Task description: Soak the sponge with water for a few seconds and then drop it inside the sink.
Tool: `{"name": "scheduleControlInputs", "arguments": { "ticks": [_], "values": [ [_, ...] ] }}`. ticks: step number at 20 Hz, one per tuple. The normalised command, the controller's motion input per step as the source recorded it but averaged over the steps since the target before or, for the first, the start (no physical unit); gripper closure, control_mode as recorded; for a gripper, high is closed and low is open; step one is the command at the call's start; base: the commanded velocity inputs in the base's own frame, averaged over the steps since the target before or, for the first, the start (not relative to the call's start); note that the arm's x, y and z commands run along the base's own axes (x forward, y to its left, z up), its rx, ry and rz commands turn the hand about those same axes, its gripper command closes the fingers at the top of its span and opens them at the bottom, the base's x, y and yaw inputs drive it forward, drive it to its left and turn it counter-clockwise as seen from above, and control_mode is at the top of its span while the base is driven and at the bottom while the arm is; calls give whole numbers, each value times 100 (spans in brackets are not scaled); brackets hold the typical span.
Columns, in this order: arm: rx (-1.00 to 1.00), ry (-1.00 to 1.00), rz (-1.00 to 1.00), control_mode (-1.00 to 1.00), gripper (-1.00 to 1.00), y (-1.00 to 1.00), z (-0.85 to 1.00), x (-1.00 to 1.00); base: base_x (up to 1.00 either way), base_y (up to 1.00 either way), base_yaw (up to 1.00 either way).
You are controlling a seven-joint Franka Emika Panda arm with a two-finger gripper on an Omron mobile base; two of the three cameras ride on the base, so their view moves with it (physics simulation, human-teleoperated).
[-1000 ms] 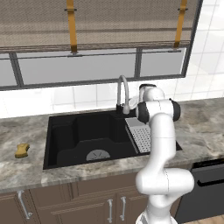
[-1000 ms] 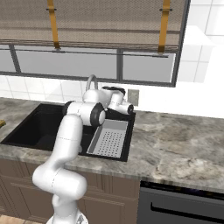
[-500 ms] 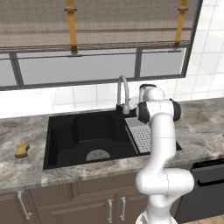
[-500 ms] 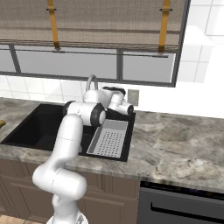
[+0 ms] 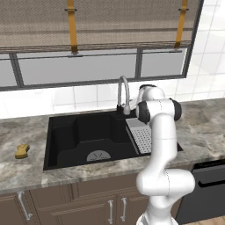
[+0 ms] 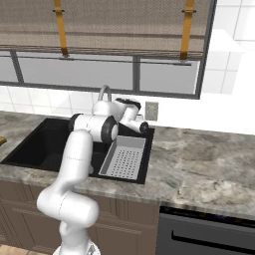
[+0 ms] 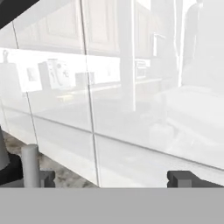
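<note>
The small yellow-orange sponge (image 5: 21, 151) lies on the stone counter, left of the black sink (image 5: 66, 132) and far from my hand. My gripper (image 6: 143, 127) is behind the sink's right end, close to the tiled back wall and next to the curved silver faucet (image 5: 124, 94). In the hand view the gripper (image 7: 113, 178) is open. Its two dark fingertips (image 7: 181, 178) stand wide apart with nothing between them, facing the glossy wall tiles. The sink's round grey drain (image 5: 97, 156) shows on the basin floor. The water is out of view.
A grey perforated drainer tray (image 6: 124, 160) fills the sink's right end, below my forearm. A grey upright post (image 7: 30, 164) stands by the left fingertip in the hand view. A window with a blind spans the wall above. A dark appliance front (image 5: 206, 189) sits under the counter at right.
</note>
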Motion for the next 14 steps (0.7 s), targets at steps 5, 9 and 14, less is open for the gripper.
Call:
{"name": "scheduleControlInputs", "arguments": {
  "ticks": [5,9,14],
  "values": [
    [0,6,-22,-100,-100,-34,-18,-1,0,0,0],
    [0,2,-17,-100,-100,-54,-22,0,0,0,0],
    [0,1,-9,-100,-100,-56,-25,4,0,0,0]
  ]
}}
